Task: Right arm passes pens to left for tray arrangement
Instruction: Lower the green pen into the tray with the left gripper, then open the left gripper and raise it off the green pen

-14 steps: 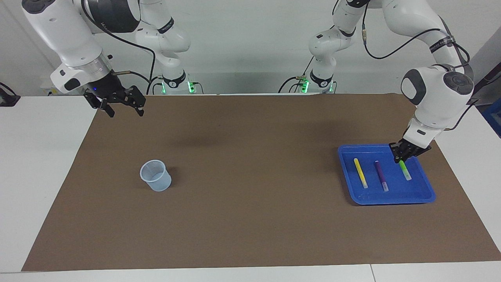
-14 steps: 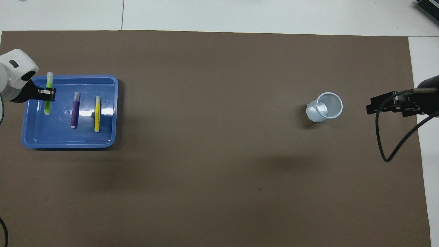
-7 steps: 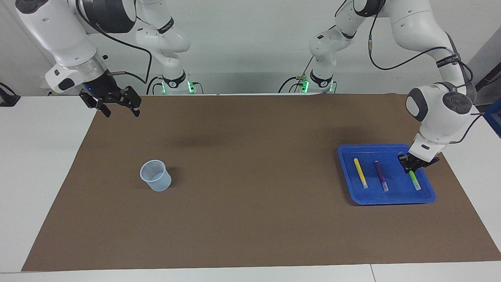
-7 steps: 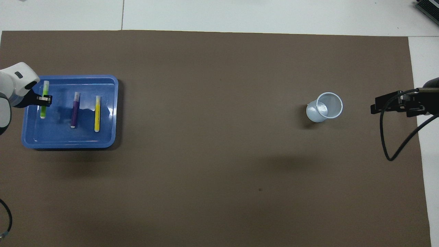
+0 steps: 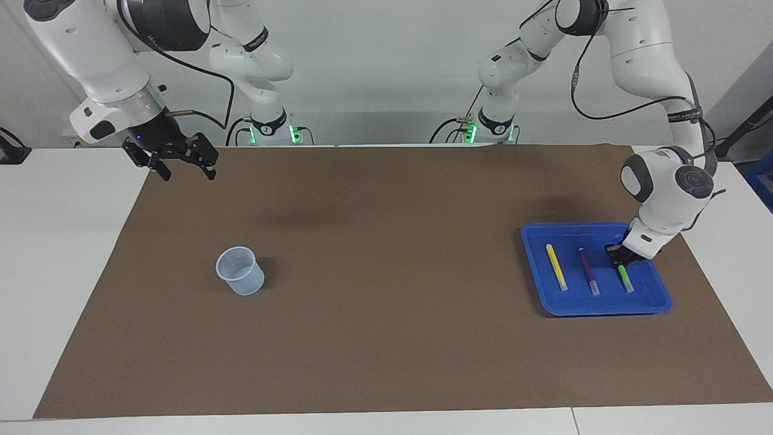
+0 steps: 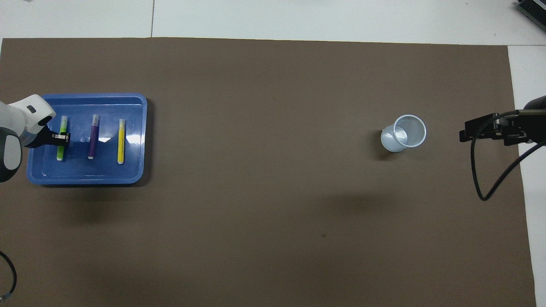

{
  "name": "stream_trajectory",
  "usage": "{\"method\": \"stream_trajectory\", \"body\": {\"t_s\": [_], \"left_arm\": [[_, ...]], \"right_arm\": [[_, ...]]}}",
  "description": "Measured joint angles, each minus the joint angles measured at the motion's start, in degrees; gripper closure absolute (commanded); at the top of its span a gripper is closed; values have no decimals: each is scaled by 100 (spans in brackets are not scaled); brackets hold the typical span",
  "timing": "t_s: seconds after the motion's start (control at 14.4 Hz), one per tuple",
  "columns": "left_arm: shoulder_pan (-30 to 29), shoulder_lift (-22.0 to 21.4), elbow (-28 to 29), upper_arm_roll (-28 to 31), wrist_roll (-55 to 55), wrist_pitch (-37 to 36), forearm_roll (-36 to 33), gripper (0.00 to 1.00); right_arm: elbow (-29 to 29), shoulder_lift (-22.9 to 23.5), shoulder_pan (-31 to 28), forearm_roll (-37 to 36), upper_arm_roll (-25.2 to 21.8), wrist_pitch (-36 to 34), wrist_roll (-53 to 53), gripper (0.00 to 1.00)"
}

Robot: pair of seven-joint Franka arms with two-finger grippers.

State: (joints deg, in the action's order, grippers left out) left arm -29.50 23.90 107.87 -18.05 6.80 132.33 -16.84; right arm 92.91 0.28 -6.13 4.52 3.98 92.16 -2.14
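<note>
The blue tray [image 5: 658, 302] [image 6: 85, 178] lies at the left arm's end of the brown mat. In it the yellow pen [image 5: 556, 266] [image 6: 121, 141] and the purple pen [image 5: 587, 270] [image 6: 92, 137] lie side by side. Beside them is the green pen [image 5: 625, 279] [image 6: 62, 140], and my left gripper [image 5: 618, 257] [image 6: 63, 137] is shut on it, low in the tray. My right gripper [image 5: 184, 165] [image 6: 467, 131] hangs open and holds nothing, over the mat's edge at the right arm's end.
A small translucent bluish cup [image 5: 241, 270] [image 6: 404, 133] stands upright on the mat toward the right arm's end. The brown mat [image 5: 374, 290] covers most of the white table. A black cable [image 6: 482, 170] loops down from the right arm.
My left gripper has carried the green pen lower into the tray and brought it in line beside the purple pen. The right gripper has stayed where it was and still waits.
</note>
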Motion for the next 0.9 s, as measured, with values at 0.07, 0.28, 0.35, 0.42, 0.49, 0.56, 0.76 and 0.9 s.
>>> {"method": "stream_trajectory", "body": {"t_s": [0.07, 0.28, 0.35, 0.42, 0.49, 0.56, 0.76, 0.9], "left_arm": [[0, 0, 3, 0, 0, 5, 0, 69], [-1, -1, 7, -2, -1, 20, -3, 0], [-1, -2, 7, -3, -1, 24, -3, 0], [0, -1, 6, -13, -3, 26, -2, 0], [0, -2, -11, -29, -3, 27, -2, 0], [3, -6, -58, -51, -4, 25, -2, 0], [12, -79, -439, -210, -28, -202, 97, 0], [39, -211, -855, -377, -38, -690, 443, 0]], "right_arm": [[0, -2, 0, 0, 1, -4, 0, 0], [0, -4, 0, 0, 1, -7, 0, 0], [0, -4, 0, 0, 1, -7, 0, 0], [0, -5, 0, 0, 1, -7, 0, 0], [0, -5, 0, 0, 1, -7, 0, 0], [0, -5, 0, 0, 1, -7, 0, 0], [1, -5, 0, 0, 1, -7, 0, 0], [1, -6, 0, 0, 1, -8, 0, 0]]}}
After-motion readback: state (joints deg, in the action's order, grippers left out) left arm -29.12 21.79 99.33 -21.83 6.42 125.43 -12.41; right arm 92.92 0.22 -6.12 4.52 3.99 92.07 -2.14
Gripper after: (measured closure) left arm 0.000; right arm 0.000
